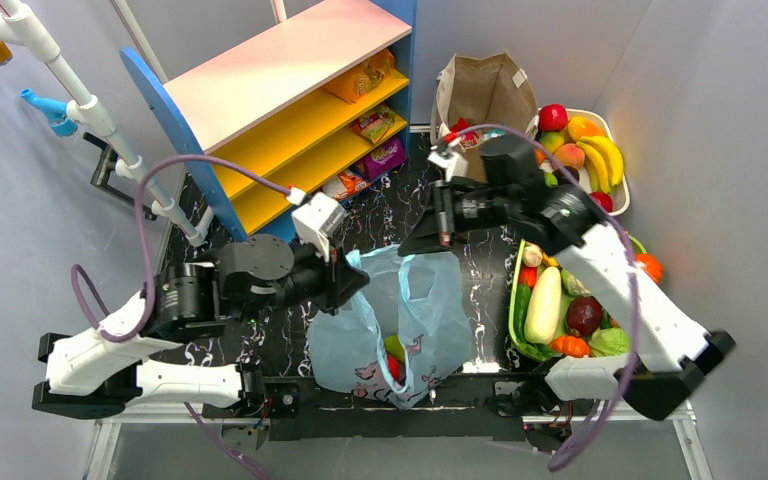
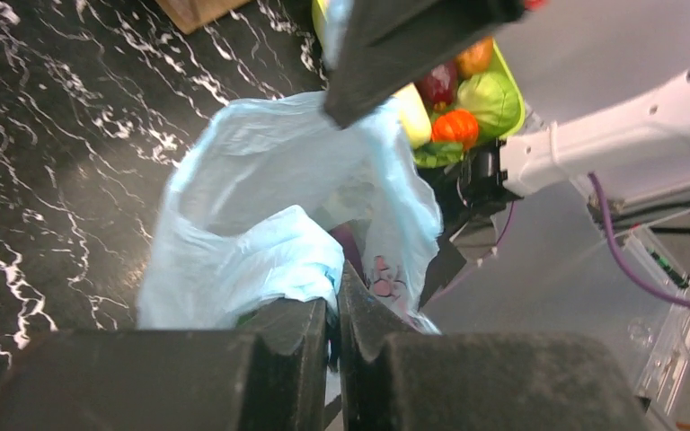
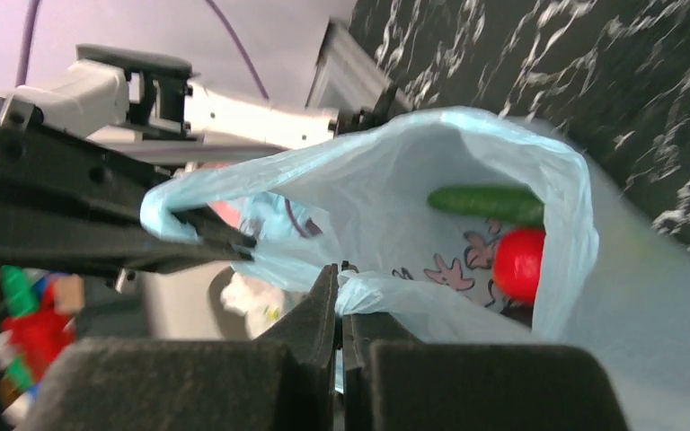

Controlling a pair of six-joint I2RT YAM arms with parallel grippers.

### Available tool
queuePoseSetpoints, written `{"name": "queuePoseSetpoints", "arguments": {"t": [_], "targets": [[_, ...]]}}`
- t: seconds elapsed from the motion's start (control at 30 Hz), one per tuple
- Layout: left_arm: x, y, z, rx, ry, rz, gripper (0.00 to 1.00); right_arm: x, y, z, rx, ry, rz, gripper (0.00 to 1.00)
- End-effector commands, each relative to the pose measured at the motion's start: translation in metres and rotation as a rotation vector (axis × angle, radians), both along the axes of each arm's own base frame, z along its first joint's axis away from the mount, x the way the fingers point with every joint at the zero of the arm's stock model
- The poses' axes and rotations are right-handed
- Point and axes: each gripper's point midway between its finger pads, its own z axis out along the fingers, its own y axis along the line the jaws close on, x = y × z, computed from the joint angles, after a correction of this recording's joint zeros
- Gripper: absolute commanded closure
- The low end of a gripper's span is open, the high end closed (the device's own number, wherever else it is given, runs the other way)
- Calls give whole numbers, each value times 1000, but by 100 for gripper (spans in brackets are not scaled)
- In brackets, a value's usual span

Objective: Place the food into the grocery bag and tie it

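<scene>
The light-blue grocery bag [image 1: 430, 310] stands open in the middle of the black marbled table. My left gripper [image 1: 358, 278] is shut on its left handle [image 2: 296, 260], the film pinched between the pads. My right gripper [image 1: 412, 240] is shut on the other handle [image 3: 386, 292] and holds it up on the far side. Between the two grips the mouth is stretched wide. Inside lie a long green thing [image 3: 485, 202] and a round red thing [image 3: 518, 263]. Foil snack packets [image 1: 375, 122] sit on the shelves.
A blue-sided shelf unit [image 1: 290, 100] stands at the back left. A brown paper bag [image 1: 485, 90] stands at the back. A white bowl of plastic fruit [image 1: 615, 190] and a green tray of vegetables [image 1: 513, 330] fill the right side.
</scene>
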Motion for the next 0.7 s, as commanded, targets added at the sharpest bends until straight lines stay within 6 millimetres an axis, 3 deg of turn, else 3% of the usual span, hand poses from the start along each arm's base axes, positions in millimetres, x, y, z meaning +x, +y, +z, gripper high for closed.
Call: {"name": "queuePoseSetpoints", "arguments": {"t": [0.0,0.2,0.43,0.57,0.67], "targets": [[-2,-18,-3,-76,-23,-64,92,-22,20,21,159,54,260,99],[6,-22,5,-77,-61,-80,87,-25,31,31,212,123,393,99],[-6,-32,4,-17,-38,-196,77,-28,32,16,189,212,419,99],[-18,-27,1,7,-13,-256,62,-32,34,5,168,245,412,99],[-28,-16,-4,41,17,-286,41,-36,39,-1,157,259,415,99]]}}
